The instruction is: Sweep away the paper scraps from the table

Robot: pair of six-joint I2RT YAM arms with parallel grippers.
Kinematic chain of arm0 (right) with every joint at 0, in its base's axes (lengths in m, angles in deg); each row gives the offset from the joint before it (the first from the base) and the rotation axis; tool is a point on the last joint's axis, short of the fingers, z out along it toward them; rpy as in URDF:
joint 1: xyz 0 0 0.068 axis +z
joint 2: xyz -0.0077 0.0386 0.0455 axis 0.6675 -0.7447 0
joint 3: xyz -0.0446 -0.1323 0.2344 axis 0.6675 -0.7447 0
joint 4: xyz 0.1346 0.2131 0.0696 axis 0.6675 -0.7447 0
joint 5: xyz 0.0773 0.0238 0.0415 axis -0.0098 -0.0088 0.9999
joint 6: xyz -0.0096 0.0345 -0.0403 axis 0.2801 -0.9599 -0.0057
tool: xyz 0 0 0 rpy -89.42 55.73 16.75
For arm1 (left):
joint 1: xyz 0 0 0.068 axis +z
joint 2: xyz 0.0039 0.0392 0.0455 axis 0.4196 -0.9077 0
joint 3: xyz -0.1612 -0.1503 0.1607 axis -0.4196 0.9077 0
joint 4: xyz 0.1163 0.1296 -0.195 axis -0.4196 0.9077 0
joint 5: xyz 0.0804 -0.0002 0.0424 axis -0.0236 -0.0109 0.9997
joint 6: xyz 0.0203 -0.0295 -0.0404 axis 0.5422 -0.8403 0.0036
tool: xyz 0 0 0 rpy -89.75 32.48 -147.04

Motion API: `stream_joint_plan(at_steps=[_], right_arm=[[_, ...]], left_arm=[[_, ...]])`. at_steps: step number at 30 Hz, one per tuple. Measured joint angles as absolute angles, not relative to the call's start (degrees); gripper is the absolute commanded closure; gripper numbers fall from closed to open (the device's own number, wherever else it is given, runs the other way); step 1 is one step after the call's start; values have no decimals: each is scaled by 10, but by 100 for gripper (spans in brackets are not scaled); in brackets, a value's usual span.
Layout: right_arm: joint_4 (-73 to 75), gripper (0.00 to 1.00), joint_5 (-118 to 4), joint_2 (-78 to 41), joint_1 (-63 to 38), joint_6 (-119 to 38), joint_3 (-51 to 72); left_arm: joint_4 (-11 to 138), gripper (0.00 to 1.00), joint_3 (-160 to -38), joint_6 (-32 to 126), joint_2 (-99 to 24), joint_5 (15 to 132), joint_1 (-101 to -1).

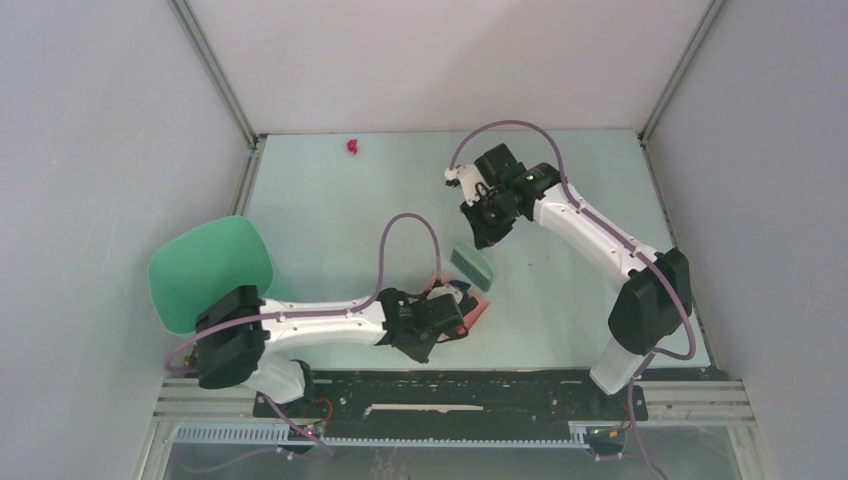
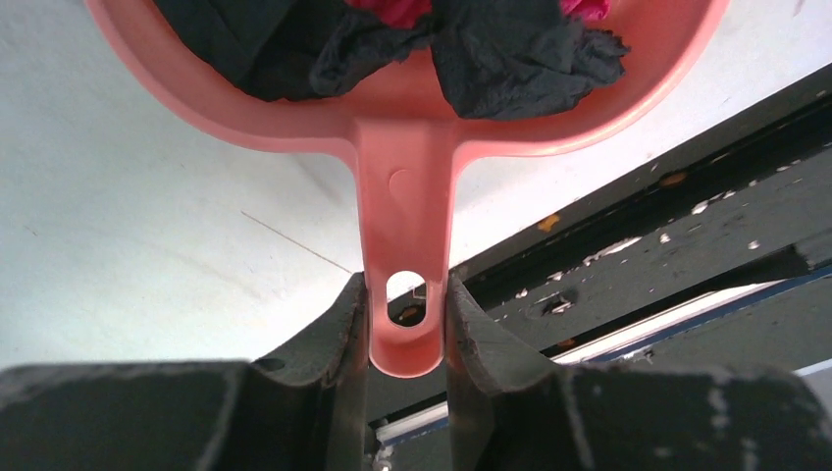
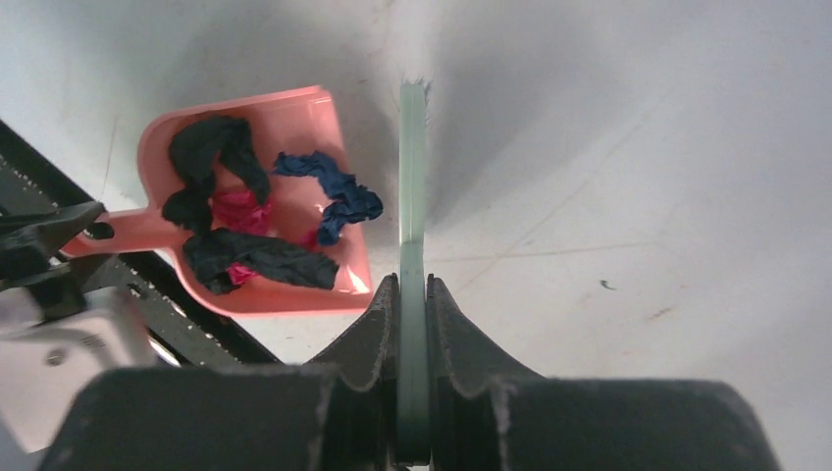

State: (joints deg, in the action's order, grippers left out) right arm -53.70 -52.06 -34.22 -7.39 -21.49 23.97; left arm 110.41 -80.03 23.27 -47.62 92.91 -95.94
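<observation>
One magenta paper scrap (image 1: 352,146) lies loose near the far edge of the table (image 1: 330,215). The other paper scraps lie in the pink dustpan (image 3: 324,147): black ones (image 3: 257,257), a dark blue one (image 3: 334,191) and magenta bits (image 3: 238,209). My left gripper (image 2: 407,316) is shut on the dustpan's handle (image 2: 404,216), near the table's front edge (image 1: 452,320). Just beyond the dustpan's mouth stands the green brush (image 1: 471,266), seen edge-on in the right wrist view (image 3: 413,186). My right gripper (image 3: 413,294) is shut on the brush and hangs above it (image 1: 487,230).
A darker green round bin (image 1: 210,272) sits off the table's left edge, beside the left arm's base. A black metal rail (image 2: 687,226) runs along the near edge, right under the dustpan handle. Grey walls close in the table at the left, back and right.
</observation>
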Motion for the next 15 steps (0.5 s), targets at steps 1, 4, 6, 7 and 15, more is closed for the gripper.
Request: stream_joint_plan(at_steps=[1,4,6,7,15], right_arm=[[-538,100,-523,-342,-79,-214,243],[-540,100,-530,-342,-88,-211,260],[-542,100,-534,-342,-88,-208,270],[-542,100,-536,-341,-88,-207,274],[-541,100,-549,-291,-135,-200,270]], left_arm=[[1094,100,-795,234,-466,936,-959],[1059,100,-774,235,-443,955,-959],[1044,100,-764,235,-442,963,-959],[1039,100,-761,235,-443,965,-959],[994,100,-747,237,-444,988,-962]])
